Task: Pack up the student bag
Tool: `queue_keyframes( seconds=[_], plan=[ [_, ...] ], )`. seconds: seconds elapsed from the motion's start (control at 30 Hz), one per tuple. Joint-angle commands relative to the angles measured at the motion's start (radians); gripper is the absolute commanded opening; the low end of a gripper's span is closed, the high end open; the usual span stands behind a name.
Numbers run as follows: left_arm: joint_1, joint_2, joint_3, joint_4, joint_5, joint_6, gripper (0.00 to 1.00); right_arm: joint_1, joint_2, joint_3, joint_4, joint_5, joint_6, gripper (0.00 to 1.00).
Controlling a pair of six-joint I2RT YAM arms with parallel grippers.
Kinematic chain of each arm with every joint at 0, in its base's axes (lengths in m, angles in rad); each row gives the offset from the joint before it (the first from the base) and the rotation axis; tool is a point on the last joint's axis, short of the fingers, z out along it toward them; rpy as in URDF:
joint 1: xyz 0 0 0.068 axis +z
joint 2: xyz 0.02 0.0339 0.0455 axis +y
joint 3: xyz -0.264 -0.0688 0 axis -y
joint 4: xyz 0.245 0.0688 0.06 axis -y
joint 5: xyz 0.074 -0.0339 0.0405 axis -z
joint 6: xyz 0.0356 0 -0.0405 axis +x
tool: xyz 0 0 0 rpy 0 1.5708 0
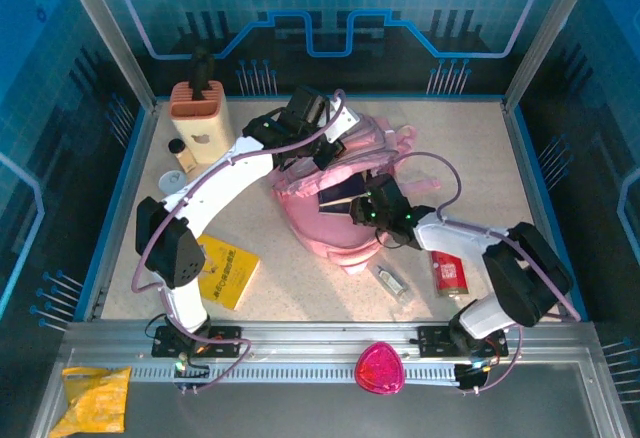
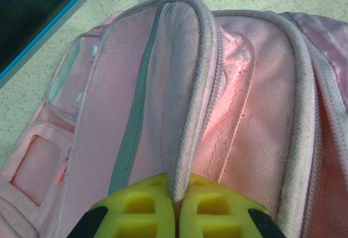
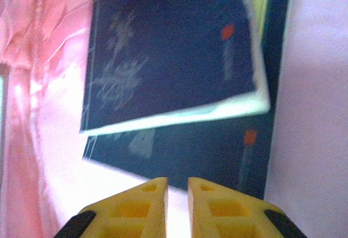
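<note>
In front of the big soft pink backpack, nearest me: a magenta rounded object on the metal rail. A flat yellow book lies near-left of the bag, a small clear bottle and a red can near-right. The bag itself is mid-table.

At its near-right side is the right gripper. Its yellow fingers are almost together, thin gap, nothing seen between them. A dark navy book sits just ahead against the pink fabric, blurred.

At the bag's far side, the left gripper is clamped on the bag's grey-edged zip flap. A peach slotted holder stands far-left of the bag.
</note>
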Motion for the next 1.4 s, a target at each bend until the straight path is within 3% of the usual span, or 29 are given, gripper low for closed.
queue_keyframes(
  seconds=[0.0,0.33,0.5,0.8,0.93,1.2,1.37],
  plan=[
    [0.003,-0.052,0.021,0.108,0.066,-0.019,0.00,0.025,-0.023,-0.034,-0.025,0.029,0.059,0.19],
    [0.004,-0.058,0.028,0.092,0.081,-0.027,0.00,0.012,0.109,-0.015,0.080,0.051,0.019,0.12],
    [0.003,-0.059,0.029,0.082,0.092,-0.024,0.00,-0.051,0.159,0.004,0.146,0.052,-0.006,0.08],
    [0.005,-0.037,0.044,0.068,0.095,-0.016,0.00,-0.084,0.099,0.006,0.107,0.030,-0.074,0.10],
    [0.006,-0.007,0.059,0.059,0.109,-0.031,0.00,-0.063,-0.003,-0.025,0.039,-0.004,-0.098,0.22],
    [0.003,0.038,0.025,0.077,0.123,-0.087,0.00,-0.011,-0.323,-0.077,-0.222,0.054,-0.154,0.52],
    [-0.002,0.067,-0.015,0.089,0.150,-0.132,0.15,-0.028,-0.506,-0.081,-0.361,0.038,-0.226,0.78]
  ],
)
